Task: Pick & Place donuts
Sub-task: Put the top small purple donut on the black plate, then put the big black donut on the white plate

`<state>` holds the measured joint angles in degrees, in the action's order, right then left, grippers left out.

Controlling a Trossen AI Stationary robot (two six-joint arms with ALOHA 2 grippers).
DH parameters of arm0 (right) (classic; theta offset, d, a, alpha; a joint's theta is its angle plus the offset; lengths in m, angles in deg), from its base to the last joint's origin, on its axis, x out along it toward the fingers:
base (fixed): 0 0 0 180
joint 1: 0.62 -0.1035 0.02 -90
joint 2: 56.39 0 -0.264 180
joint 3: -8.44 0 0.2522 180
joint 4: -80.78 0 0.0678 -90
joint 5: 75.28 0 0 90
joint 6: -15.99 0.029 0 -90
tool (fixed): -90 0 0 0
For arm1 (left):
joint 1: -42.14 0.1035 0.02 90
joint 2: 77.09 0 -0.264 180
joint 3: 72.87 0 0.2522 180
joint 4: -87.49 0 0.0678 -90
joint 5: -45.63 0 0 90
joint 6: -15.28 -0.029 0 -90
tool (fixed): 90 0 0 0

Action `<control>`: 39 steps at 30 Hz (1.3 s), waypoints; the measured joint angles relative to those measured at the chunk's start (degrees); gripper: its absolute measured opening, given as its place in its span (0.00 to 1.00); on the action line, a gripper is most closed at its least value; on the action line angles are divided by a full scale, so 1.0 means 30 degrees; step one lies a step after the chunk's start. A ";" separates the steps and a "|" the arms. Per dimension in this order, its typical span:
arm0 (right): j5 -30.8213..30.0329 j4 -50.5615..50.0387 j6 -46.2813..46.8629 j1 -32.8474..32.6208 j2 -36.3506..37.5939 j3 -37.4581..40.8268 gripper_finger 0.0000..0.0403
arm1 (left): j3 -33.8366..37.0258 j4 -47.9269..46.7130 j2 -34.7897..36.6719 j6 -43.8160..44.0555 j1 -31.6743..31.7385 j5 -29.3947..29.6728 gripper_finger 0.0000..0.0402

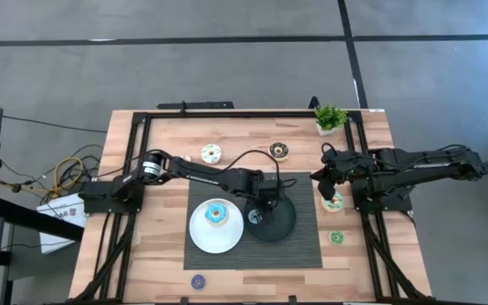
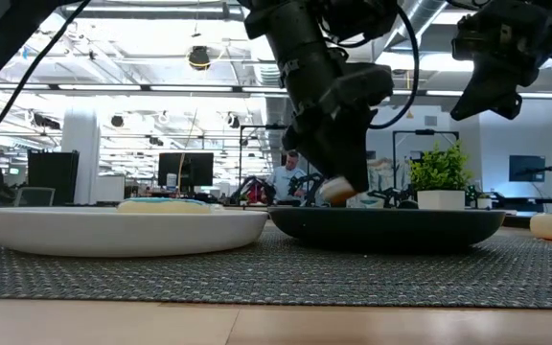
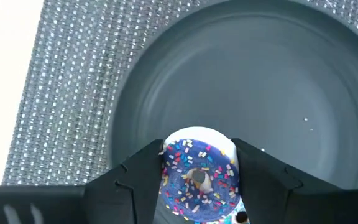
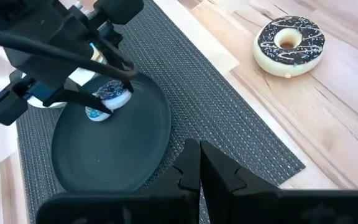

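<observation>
I have the left claw (image 3: 199, 180) clamped on a small blue-iced donut (image 3: 199, 179), its two fingers pressing the ring's outer edge from opposite sides, and it hangs just over the left part of the black plate (image 1: 285, 222). From table height the donut sits low between the fingers, close above the plate's rim; I cannot tell whether it already touches the dish. It looks like a light, rigid toy: the ring shows no squashing under the grip, so I judge it stiff, and the smooth iced top and rounded rim could let it slip or pop sideways if the pinch is off-centre. Holding it across the full width, as I do now, seems the safest hold.

Left of the black plate, the white plate (image 1: 197, 235) carries a larger blue donut (image 1: 216, 213). Beyond the black plate, on the bare table (image 1: 168, 161), lie the white-iced donut (image 1: 212, 154) and the chocolate donut (image 1: 279, 151). To the black plate's right hovers the right claw (image 4: 199, 163), fingers pressed together and carrying nothing, above a pale green donut (image 1: 334, 202); a small green one (image 1: 336, 238) lies nearer me, and a small purple one (image 1: 197, 281) sits at the table's front edge, near the white plate.
</observation>
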<state>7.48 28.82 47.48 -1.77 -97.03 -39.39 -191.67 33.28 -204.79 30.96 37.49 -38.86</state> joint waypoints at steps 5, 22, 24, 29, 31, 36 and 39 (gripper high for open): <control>0.0000 -0.0015 0.0000 0.0000 0.0000 0.0000 0.00 | 0.0229 0.0002 0.0000 0.0367 0.0091 0.0310 0.45; -0.0007 -0.0022 0.0007 0.0000 0.0000 0.0000 0.00 | 0.0349 -0.0187 0.0000 0.0672 0.0170 0.0449 0.67; -0.0007 -0.0022 0.0007 0.0000 0.0000 0.0000 0.00 | 0.0250 -0.0223 0.0007 0.0679 0.0177 0.0442 0.68; -0.0007 -0.0016 0.0007 0.0000 0.0000 0.0000 0.00 | -0.0672 -0.0363 0.0029 0.1490 0.0346 0.0148 0.69; -0.0007 -0.0015 0.0007 0.0000 0.0000 0.0000 0.00 | -0.1545 -0.0789 0.0030 0.1462 0.0432 0.0113 0.69; -0.0007 -0.0015 0.0007 0.0000 0.0000 0.0000 0.00 | -0.4369 -0.3604 0.0126 0.0302 0.0467 0.0703 0.69; -0.0007 -0.0015 0.0007 0.0000 0.0000 0.0000 0.00 | -0.5110 -0.5089 0.0388 -0.0688 0.0233 0.1691 0.65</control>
<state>7.45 28.78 47.50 -1.77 -97.03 -39.39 -207.00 18.01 -203.63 28.89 38.19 -33.79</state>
